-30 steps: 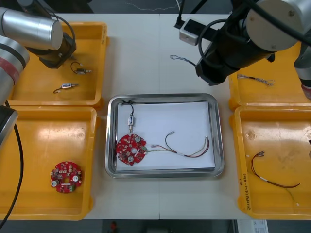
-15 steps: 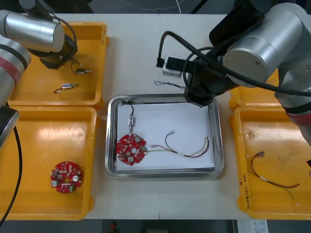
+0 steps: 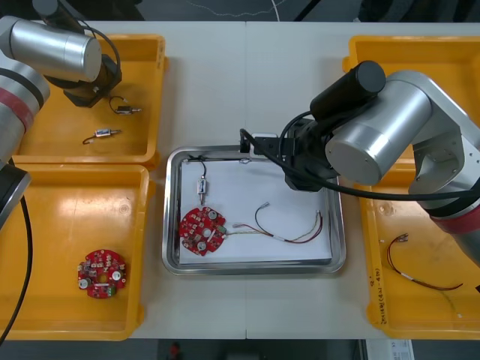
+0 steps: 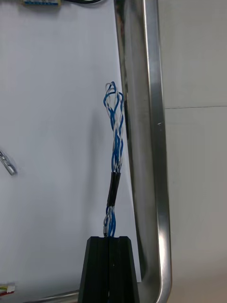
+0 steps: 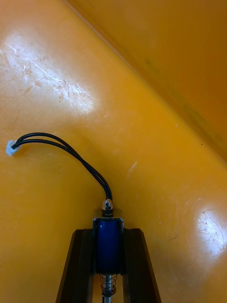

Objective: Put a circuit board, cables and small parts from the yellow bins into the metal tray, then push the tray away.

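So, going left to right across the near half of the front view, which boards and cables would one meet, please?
Circuit board in the near-left bin → second circuit board in the metal tray → red and yellow cable beside it → another cable in the near-right bin.

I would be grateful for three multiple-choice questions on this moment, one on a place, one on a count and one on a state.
1. Where is the right gripper? A. over the metal tray, by its rim; B. in a yellow bin; C. over bare table.
2. How many round red circuit boards does the front view show? A. one; B. two; C. four.
3. What state is the left gripper in? A. open; B. shut on a small metal part; C. shut on a circuit board.
1 A: its fingers hold the twisted blue and white cable over the tray's white inside.
2 B: one in the tray, one in the near left yellow bin.
3 B: the blue-bodied part sits between its fingers.
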Controlling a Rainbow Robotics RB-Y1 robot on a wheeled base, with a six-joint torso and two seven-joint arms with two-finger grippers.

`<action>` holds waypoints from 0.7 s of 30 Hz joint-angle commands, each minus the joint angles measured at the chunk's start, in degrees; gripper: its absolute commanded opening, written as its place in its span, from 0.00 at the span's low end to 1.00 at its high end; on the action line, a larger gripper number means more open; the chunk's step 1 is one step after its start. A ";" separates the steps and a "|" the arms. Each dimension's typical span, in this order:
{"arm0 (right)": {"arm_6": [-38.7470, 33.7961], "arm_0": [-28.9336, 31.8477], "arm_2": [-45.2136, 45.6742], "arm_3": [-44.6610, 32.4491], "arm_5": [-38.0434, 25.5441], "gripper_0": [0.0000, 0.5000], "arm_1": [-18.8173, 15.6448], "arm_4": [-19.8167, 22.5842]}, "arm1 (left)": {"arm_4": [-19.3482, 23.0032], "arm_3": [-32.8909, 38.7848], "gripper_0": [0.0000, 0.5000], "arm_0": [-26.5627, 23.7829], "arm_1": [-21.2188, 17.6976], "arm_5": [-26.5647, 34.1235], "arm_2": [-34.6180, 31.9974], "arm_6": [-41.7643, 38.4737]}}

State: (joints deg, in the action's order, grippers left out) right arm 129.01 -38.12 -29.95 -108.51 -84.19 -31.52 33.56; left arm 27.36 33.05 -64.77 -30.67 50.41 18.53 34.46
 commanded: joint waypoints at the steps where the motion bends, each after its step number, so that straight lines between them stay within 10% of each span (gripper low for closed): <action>1: 0.90 1.12 -3.36 -0.73 1.66 0.00 -1.35 -1.30 | -0.11 0.35 0.00 -2.56 0.44 1.27 -0.68 4.56; 18: 2.74 1.65 -4.94 6.82 6.23 0.00 -1.70 -1.22 | -2.66 12.21 0.00 -2.56 -2.20 20.43 -8.24 7.38; 21: 2.74 1.65 -4.85 6.82 6.23 0.24 -1.79 -0.78 | -2.66 15.29 0.00 -2.56 -2.73 25.00 -9.56 7.82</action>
State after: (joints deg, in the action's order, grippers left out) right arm 129.23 -36.88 -34.03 -101.16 -78.52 -31.87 32.62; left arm 25.44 43.95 -65.03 -30.87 71.89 11.42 38.15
